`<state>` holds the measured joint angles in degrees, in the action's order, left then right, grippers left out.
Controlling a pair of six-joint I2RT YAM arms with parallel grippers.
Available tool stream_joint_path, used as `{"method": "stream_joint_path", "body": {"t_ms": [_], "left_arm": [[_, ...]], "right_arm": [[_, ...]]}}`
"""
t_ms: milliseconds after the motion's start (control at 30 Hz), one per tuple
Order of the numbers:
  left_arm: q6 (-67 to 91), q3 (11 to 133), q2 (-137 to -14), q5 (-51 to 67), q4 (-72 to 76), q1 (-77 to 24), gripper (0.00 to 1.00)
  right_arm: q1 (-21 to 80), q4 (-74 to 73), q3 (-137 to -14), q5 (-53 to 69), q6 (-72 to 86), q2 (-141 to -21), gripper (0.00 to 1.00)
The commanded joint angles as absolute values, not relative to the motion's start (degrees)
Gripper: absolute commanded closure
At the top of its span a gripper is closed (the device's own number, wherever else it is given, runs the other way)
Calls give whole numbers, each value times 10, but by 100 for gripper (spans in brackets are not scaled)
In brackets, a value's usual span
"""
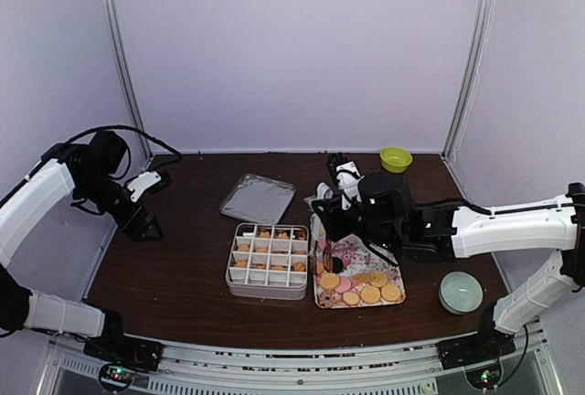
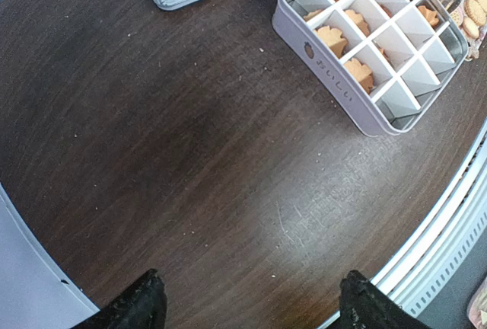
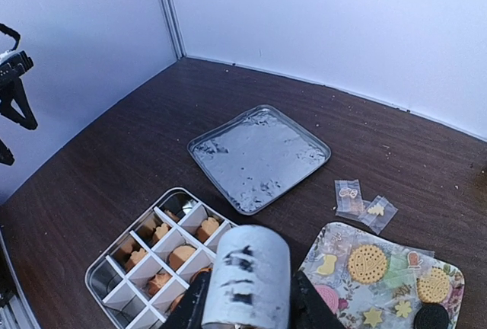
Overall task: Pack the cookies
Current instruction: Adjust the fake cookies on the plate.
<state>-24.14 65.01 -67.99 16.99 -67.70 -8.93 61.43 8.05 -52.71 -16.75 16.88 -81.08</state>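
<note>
Overhead, a dark table (image 1: 183,267) held a white tin (image 1: 265,291) split into small square cells. Several cells held golden cookies (image 1: 361,290), and the others showed bare white. More cookies lay loose on a floral tray (image 1: 366,256) just right of the tin, mostly golden, with some pink and a dark one. The tin's lid (image 1: 258,198) lay flat behind it, inside up.

The right gripper (image 1: 327,230) hung over the tray's left end, closed around metal tongs (image 1: 326,256). In the right wrist view the fingers (image 3: 194,306) flanked a silvery taped cylinder whose black marks were unreadable.

The left gripper (image 1: 146,224) hovered well left of the tin, holding nothing. The left wrist view showed its fingers (image 2: 141,306) spread wide over bare wood.

In that view a short row of raised letters ran along the tin's wall — too soft to read with certainty.

Two clear packets (image 3: 365,203) lay just behind the tray. A green bowl (image 1: 396,159) stood at the back, and a pale dish (image 1: 460,292) sat near the right front.
</note>
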Motion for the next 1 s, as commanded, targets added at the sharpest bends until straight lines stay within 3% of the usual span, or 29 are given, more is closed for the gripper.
{"method": "stream_joint_path", "body": {"t_ms": [0,533,967], "left_arm": [[-248,650,-680,179,-673,-84,19],[-250,651,-685,181,-673,-84,19],[-249,652,-682,188,-677,-84,20]], "right_arm": [[619,130,-552,-208,149,-823,70],[626,134,-540,-225,143,-861,72],[642,139,-514,-220,150,-841,68]]}}
